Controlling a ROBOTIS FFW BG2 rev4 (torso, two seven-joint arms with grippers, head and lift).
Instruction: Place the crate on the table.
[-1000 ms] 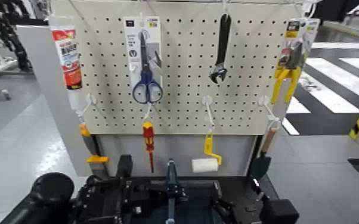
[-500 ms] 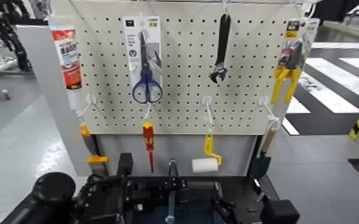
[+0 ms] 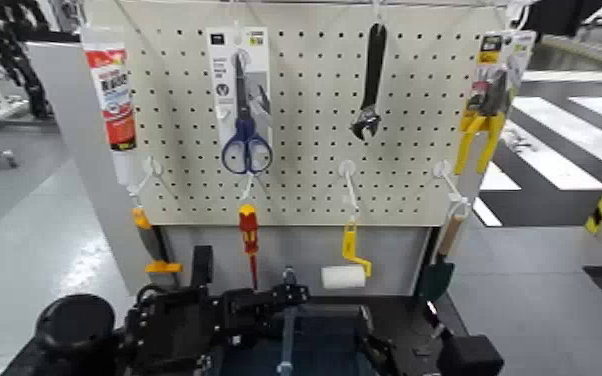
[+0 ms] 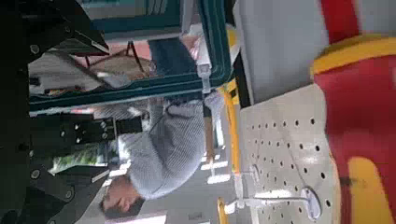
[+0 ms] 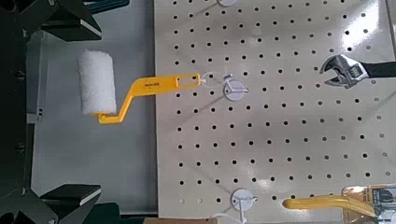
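The crate [image 3: 333,347] sits low in front of the robot, over the black table [image 3: 417,322], its handle bar [image 3: 288,338] running across the middle; its underside is hidden, so whether it rests flat cannot be told. The left gripper [image 4: 103,107] stands wide open beside and above that bar and has hold of nothing, and the right gripper [image 5: 97,112], near the crate's other side, is spread wide as well, with nothing between its fingers. The placing looks all but done, and what seems left is to draw the arms away. The likeliest trouble is a snag: the left gripper's open fingers reach over the bar, so a sideways or hurried pull could catch it and drag or tip the crate. If part of the base overhangs the table's near edge, which the head view does not show, even a light knock could send it off. Rising too steeply brings another risk, since the red screwdriver [image 3: 249,233] and the yellow-handled roller [image 3: 344,276] hang close behind, and a careless elbow or fingertip might set them swinging or unhook them. A straight, slow lift clear of the bar, then a retreat toward the robot's body, should avoid both
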